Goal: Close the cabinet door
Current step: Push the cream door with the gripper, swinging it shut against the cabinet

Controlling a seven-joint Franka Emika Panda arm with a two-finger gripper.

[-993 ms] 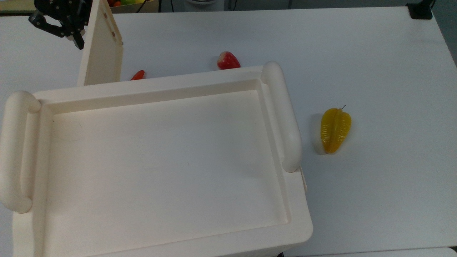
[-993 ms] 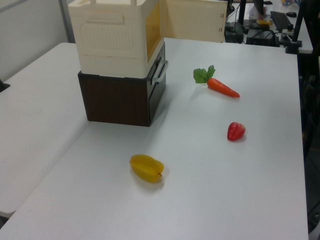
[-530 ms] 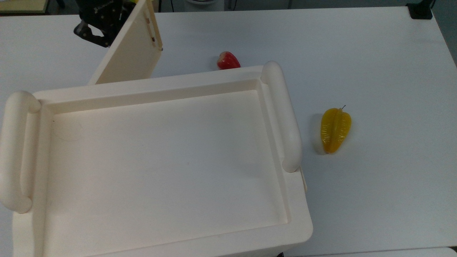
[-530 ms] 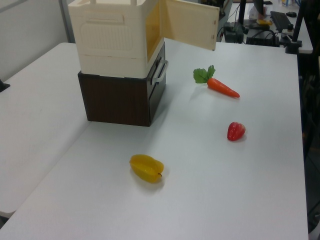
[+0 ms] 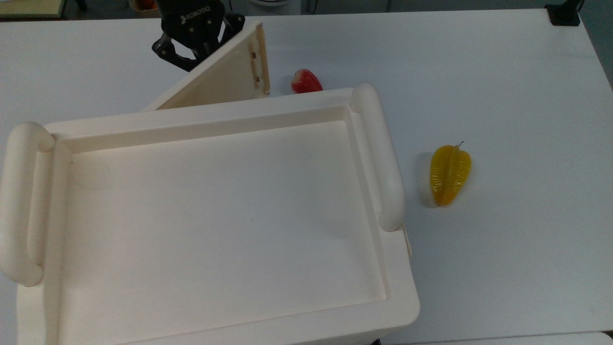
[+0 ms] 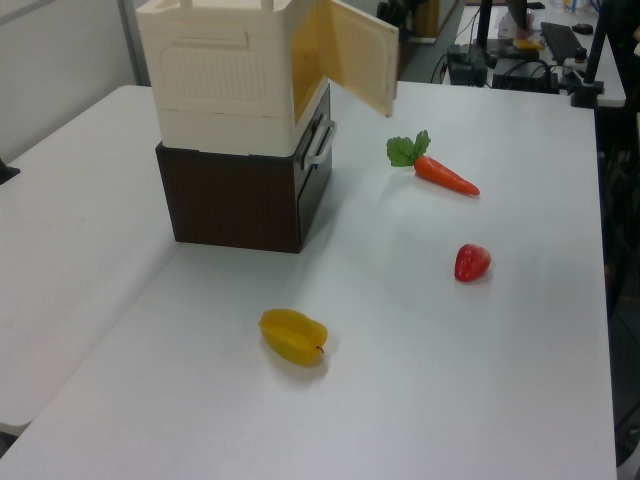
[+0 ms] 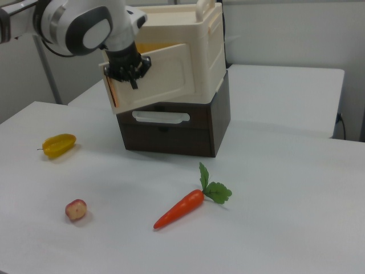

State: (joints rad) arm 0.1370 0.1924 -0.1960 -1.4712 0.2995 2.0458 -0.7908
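The flat cream plastic cabinet door (image 7: 157, 77) stands part-open off the front of the big cream plastic cabinet (image 5: 215, 211); the black two-finger gripper (image 7: 132, 73) presses its outer face near the free edge, fingers seemingly together; best to push steadily along the hinge arc until flush.

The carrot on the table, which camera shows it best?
The right view: the carrot lies whole in the foreground, orange body and green leaves, in front of the cabinet. The left view has the carrot whole too, but farther off.
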